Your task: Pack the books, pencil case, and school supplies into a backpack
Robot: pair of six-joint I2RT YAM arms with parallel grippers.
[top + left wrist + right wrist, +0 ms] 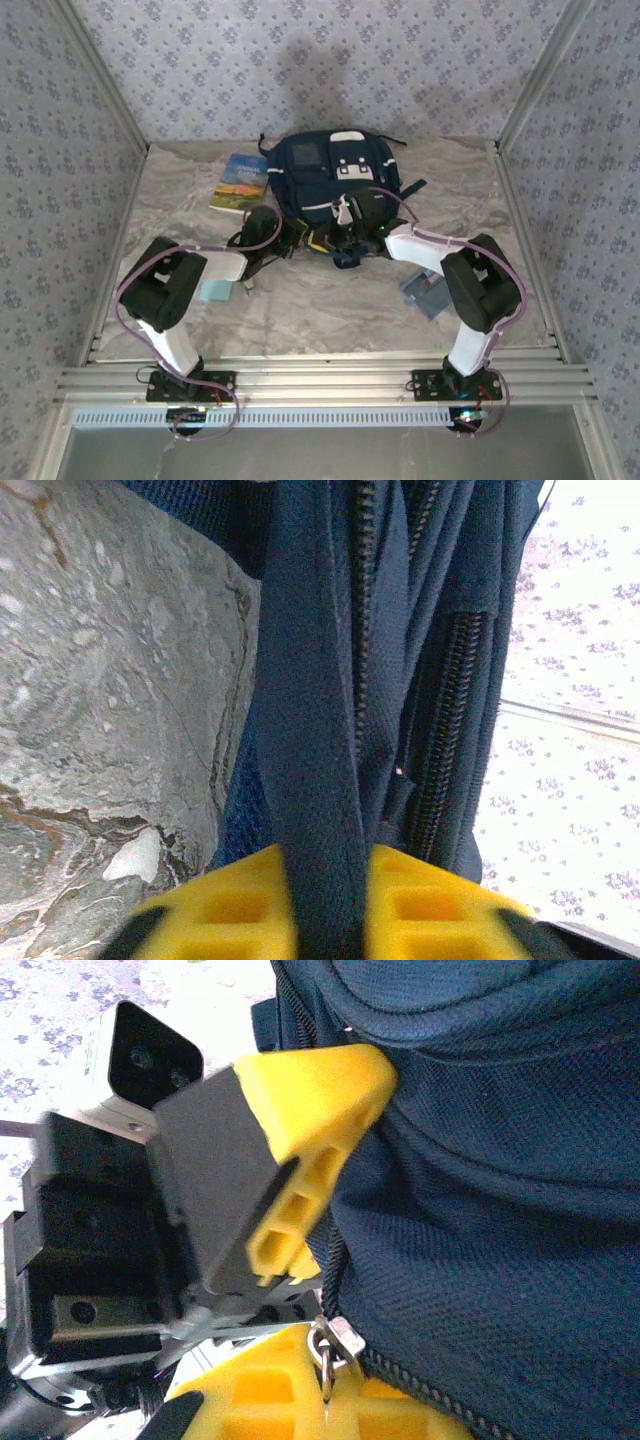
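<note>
Nothing packed: left fingers [230,912] clamp navy-blue fabric backpack [320,165], right fingers [250,1400] pinch its metal zipper pull [326,1345]; landscape-cover paperback [240,183] outside, upper left.

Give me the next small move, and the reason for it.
Probably the right gripper should draw the zipper pull along its track: it seems pinched on the pull, the backpack looks zipped shut, and the left gripper clamps the fabric edge beside the zipper to brace it.

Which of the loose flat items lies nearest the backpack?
The landscape-cover paperback, right beside the backpack; the blue pad and grey pencil case lie farther off.
</note>
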